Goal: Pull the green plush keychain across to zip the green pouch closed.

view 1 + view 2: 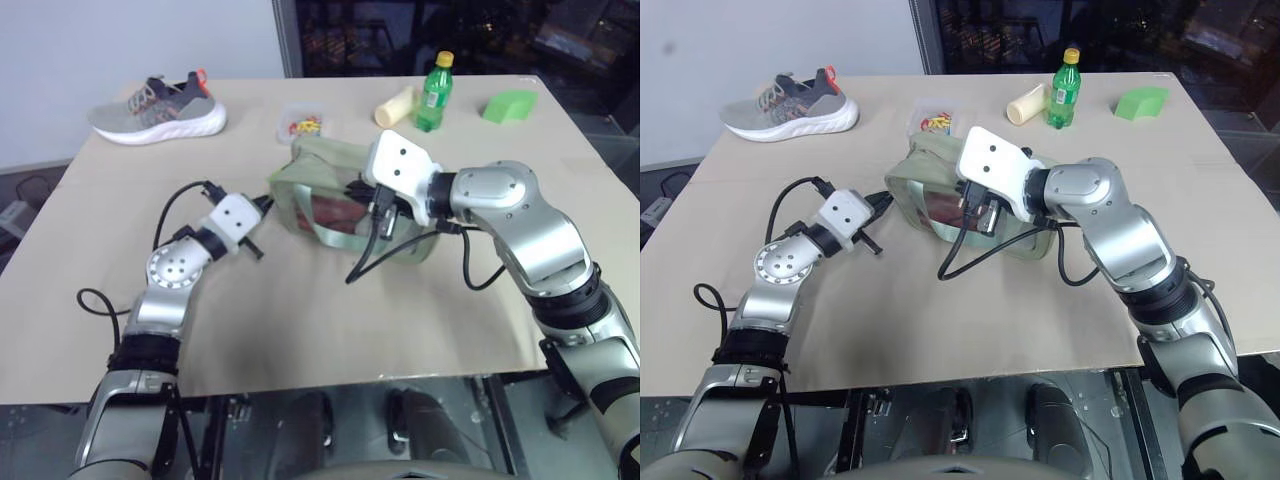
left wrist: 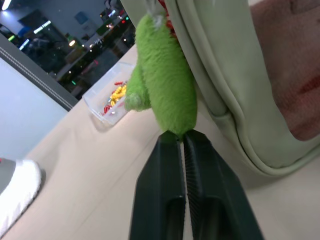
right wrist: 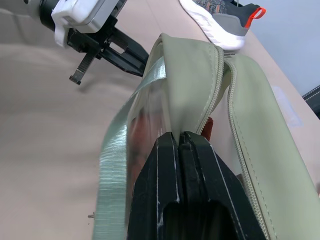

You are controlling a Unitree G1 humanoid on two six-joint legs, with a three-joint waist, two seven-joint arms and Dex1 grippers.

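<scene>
Hands [image 2: 181, 137] pinch keychain [image 2: 167, 85], pouch [image 3: 200, 70]

Beige table [image 1: 300, 330], pale wall [image 1: 120, 40], dark window [image 1: 420, 30].

A grey shoe [image 1: 155, 108] with a white sole and an orange heel tab lies on its sole near the far left corner of the tan surface [image 1: 300, 320]. A small clear box [image 1: 304, 123] holding what look like red and yellow bits sits near the far middle. To its right a cream cylinder [image 1: 394, 106] lies on its side, just beside an upright green bottle [image 1: 433, 94] with a yellow cap. A green wedge block [image 1: 508, 105] rests near the far right corner.
</scene>
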